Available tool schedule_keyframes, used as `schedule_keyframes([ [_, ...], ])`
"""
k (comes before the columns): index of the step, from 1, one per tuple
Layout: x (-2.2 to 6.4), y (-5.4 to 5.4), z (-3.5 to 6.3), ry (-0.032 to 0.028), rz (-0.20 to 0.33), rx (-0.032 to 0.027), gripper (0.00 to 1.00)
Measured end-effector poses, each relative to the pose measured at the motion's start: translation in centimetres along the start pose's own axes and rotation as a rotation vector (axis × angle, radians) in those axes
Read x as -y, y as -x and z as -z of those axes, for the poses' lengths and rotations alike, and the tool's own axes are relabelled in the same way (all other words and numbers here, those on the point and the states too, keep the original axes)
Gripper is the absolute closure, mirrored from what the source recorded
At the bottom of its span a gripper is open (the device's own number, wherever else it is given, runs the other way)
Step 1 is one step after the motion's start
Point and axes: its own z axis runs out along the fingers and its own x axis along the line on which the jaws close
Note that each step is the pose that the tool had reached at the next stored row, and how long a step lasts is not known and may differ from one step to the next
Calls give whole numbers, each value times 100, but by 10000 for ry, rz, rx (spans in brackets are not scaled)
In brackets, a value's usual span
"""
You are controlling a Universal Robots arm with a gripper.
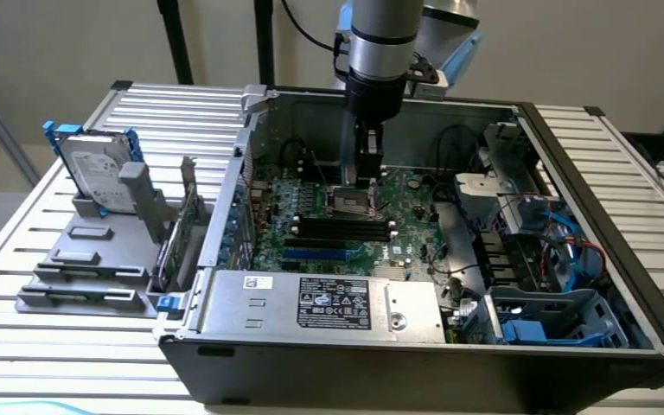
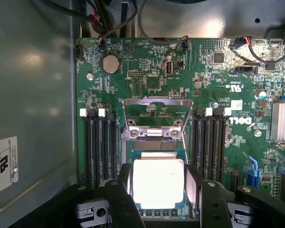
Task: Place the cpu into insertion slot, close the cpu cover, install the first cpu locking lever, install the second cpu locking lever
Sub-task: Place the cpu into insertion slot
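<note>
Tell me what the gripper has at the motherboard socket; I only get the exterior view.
Observer: The gripper grips a small flat square chip with a pale tan face, clamped by two opposite edges.
Operator: Report the cover.
Observer: The thin silvery metal cover plate with a large window stands raised open beside the chip; green board shows through the window.
Operator: Describe what flanks the chip.
Observer: Long black memory slots with white end clips run along both sides.
</note>
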Motion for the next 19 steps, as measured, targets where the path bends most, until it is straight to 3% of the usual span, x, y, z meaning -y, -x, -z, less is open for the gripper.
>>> schedule_keyframes([
  [19,52,23,-345,-20,297,-2,46],
])
